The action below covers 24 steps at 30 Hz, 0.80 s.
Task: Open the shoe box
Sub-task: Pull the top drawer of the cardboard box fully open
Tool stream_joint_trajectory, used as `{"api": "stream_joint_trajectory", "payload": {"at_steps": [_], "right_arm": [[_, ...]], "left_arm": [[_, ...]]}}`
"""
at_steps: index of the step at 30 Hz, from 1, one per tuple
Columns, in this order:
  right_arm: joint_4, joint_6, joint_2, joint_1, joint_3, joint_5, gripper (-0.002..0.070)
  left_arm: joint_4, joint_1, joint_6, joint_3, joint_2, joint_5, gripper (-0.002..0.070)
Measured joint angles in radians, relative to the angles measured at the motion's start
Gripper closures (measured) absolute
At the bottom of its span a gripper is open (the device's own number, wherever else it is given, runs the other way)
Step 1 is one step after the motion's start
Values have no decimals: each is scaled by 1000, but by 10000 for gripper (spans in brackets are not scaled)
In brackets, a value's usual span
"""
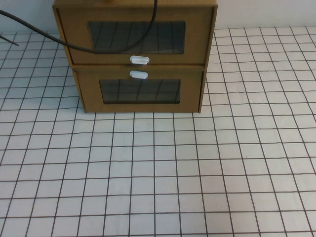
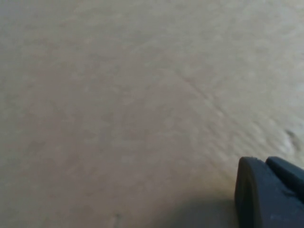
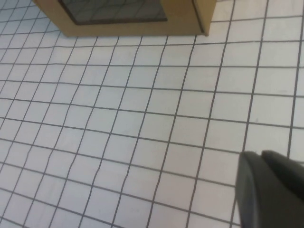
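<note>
The left gripper (image 2: pixel 270 195) and right gripper (image 3: pixel 270 190) look dark, rounded, matte; cable (image 1: pixel 93 50) black.

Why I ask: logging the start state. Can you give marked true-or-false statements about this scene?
1. Two brown cardboard, dark-windowed shoe boxes are stacked, upper box on lower box. True.
2. The lower box's front is open. False: both fronts are closed.
3. A black cable crosses the upper box. True.
4. The right gripper holds the lower box. False: it is shut on nothing above the white gridded table.
5. The left gripper hangs over that table. False: it is close against a plain tan surface.
</note>
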Motion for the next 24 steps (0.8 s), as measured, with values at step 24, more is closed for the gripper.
{"api": "stream_joint_trajectory", "payload": {"at_steps": [24], "right_arm": [[-499, 406, 396, 649, -446, -19, 689]], "left_arm": [[-111, 56, -8, -4, 31, -15, 677]]}}
